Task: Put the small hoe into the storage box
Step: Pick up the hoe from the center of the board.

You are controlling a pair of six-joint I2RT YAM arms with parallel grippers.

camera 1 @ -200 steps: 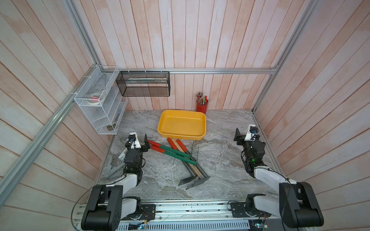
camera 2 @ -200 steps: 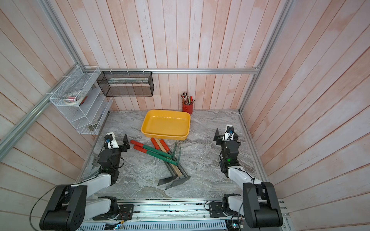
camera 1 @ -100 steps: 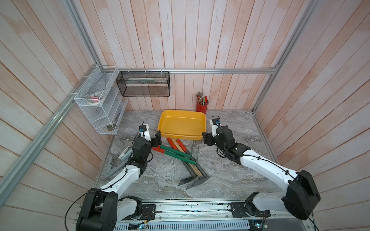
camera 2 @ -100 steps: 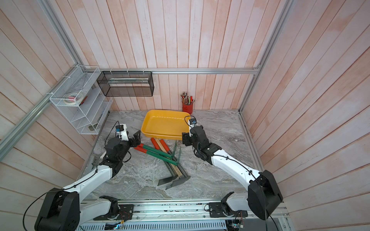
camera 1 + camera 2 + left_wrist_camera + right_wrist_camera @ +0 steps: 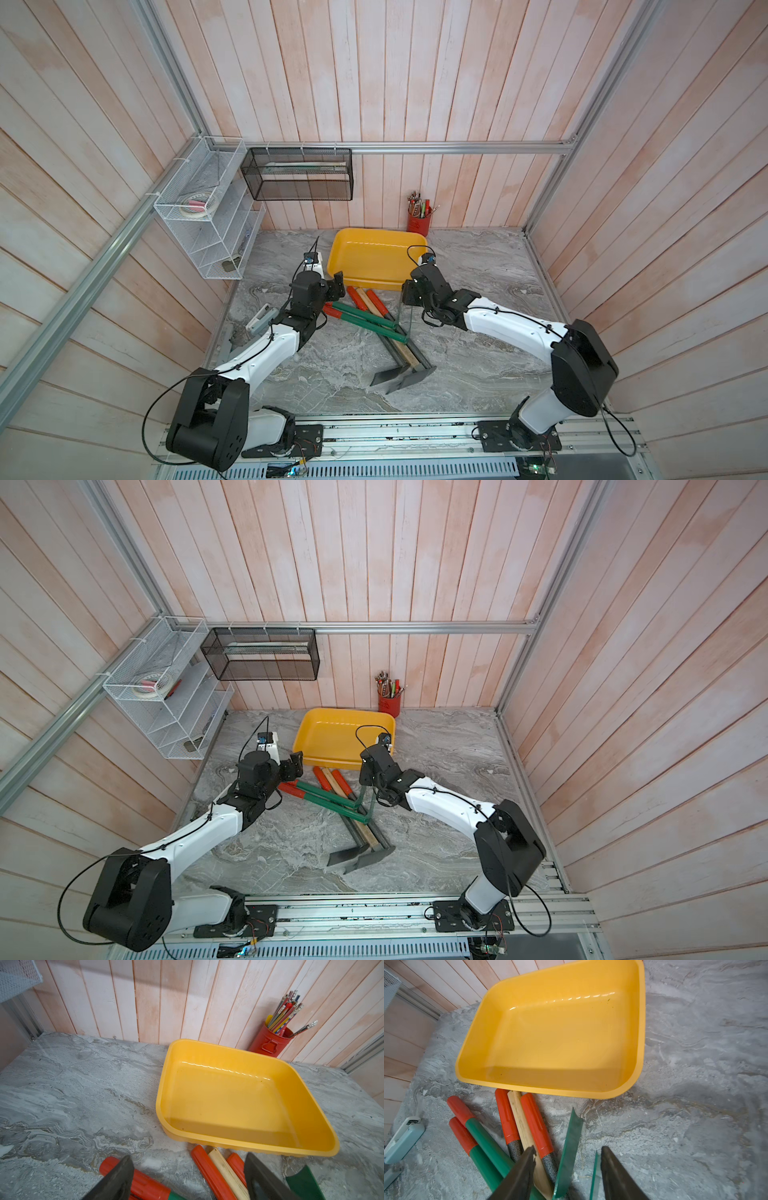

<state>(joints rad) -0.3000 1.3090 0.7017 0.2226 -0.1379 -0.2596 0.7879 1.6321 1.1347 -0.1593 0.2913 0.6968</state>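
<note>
Approach to grasp. Right gripper (image 5: 568, 1148) fingers parted astride the green blade of the presumed small hoe (image 5: 570, 1126). Left gripper (image 5: 188, 1155) fingers spread. Next: pinch, lift into storage box (image 5: 228, 1095).

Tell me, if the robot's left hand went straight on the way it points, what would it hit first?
Most likely the yellow storage box lying ahead of the left hand. Its height is hard to judge.

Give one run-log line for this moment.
storage box empty | tools on table | left claw open | right claw open astride green blade
</note>
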